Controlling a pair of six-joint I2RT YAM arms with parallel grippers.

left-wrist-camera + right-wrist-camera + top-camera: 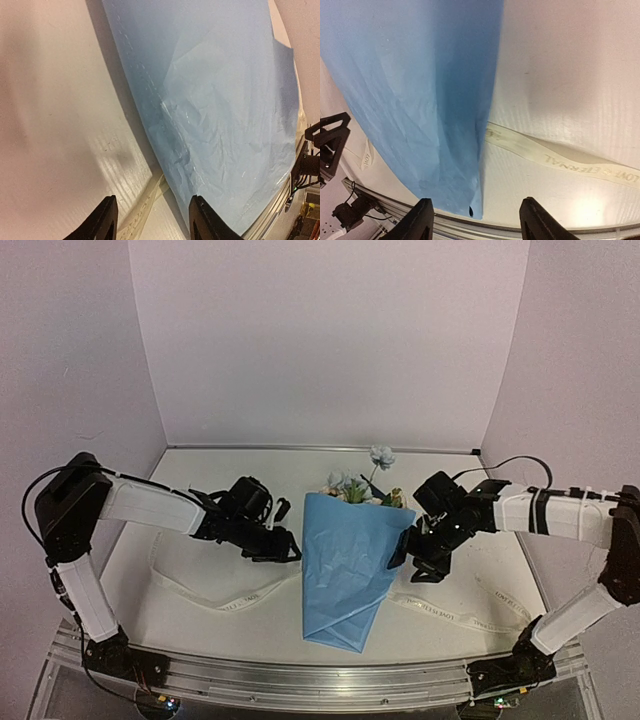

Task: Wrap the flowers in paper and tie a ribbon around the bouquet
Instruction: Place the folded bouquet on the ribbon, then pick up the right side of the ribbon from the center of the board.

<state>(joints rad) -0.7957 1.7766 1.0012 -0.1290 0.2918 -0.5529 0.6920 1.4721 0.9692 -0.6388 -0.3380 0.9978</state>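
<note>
The bouquet [345, 570] lies in the middle of the table, a blue paper cone with its narrow end toward the near edge. Pale blue and cream flowers [362, 483] stick out of its wide far end. The cream ribbon [215, 595] runs under the cone and comes out on both sides. My left gripper [287, 544] is open beside the cone's left edge. In the left wrist view the paper [215, 100] and ribbon [145, 205] lie beyond the open gripper [152, 220]. My right gripper [404, 558] is open at the cone's right edge. The right wrist view shows the paper [420, 100], the lettered ribbon [560, 160] and the empty gripper [477, 220].
White walls close the table on the left, back and right. A metal rail [300, 680] carrying both arm bases runs along the near edge. The ribbon's right part [450, 608] trails toward the right arm's base.
</note>
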